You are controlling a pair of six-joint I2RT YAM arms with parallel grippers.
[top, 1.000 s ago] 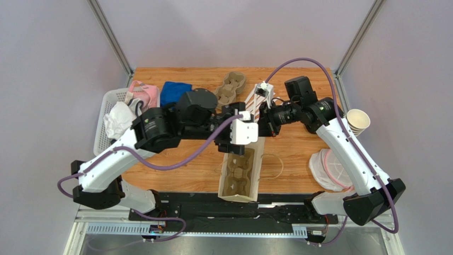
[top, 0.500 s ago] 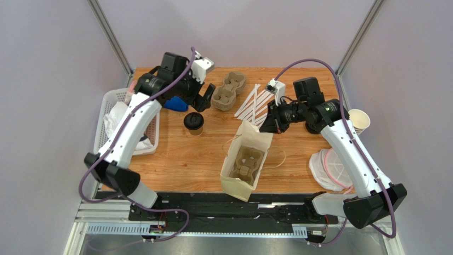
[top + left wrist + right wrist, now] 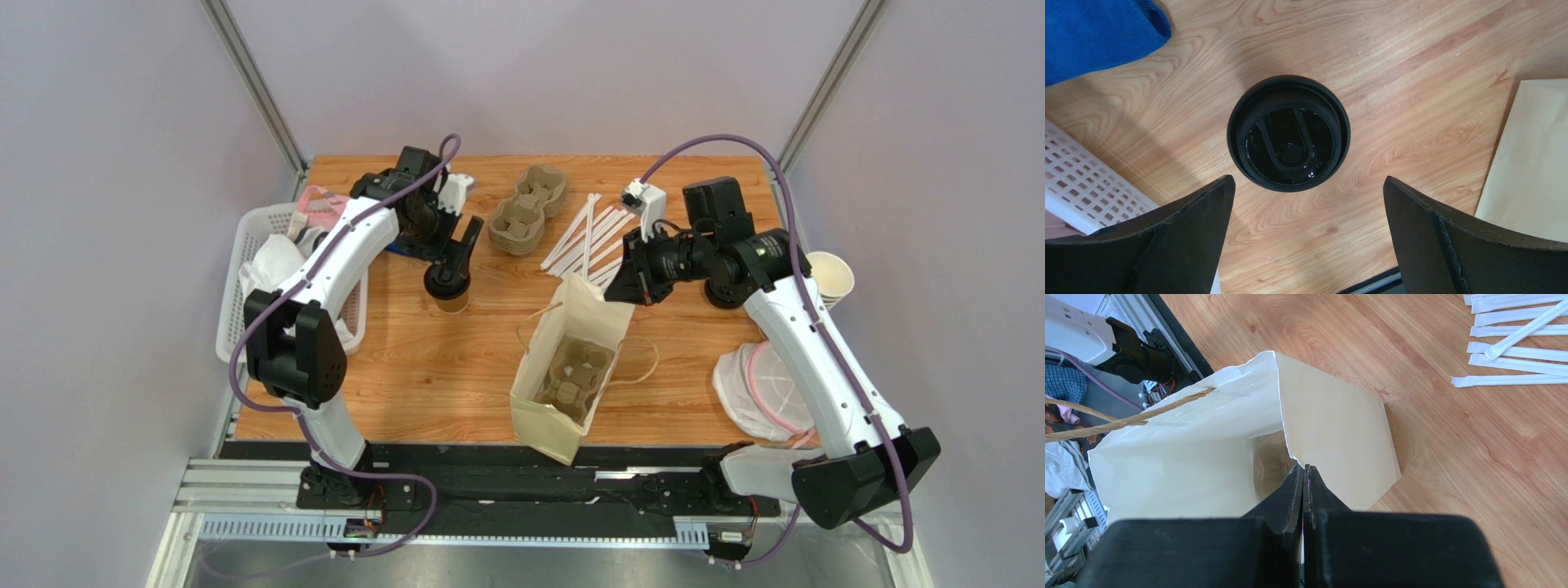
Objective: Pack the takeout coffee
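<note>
The takeout coffee [image 3: 447, 282], a tan cup with a black lid, stands upright on the wooden table left of centre. My left gripper [image 3: 459, 252] hangs open just above and behind it. In the left wrist view the lid [image 3: 1289, 133] lies ahead of the left gripper [image 3: 1306, 184], in line with the wide gap between the fingers. A cream paper bag [image 3: 537, 417] stands open in the middle with a cardboard cup carrier [image 3: 574, 371] inside. My right gripper [image 3: 615, 286] is shut on the bag's far rim. The right wrist view shows the right gripper [image 3: 1304, 468] pinching the bag [image 3: 1333, 429] edge.
A white basket [image 3: 236, 306] with cloths sits at the left edge, with a blue cloth [image 3: 1094, 30] near it. Another cardboard carrier [image 3: 528, 211] and wrapped straws [image 3: 586, 233] lie at the back. Stacked lidless cups [image 3: 828, 279] and a pink-rimmed white mesh item [image 3: 761, 392] are on the right.
My left arm left the bag, swung to the back left, then came down over the coffee with its jaws opening wide. The right gripper kept its hold and the bag shifted slightly.
</note>
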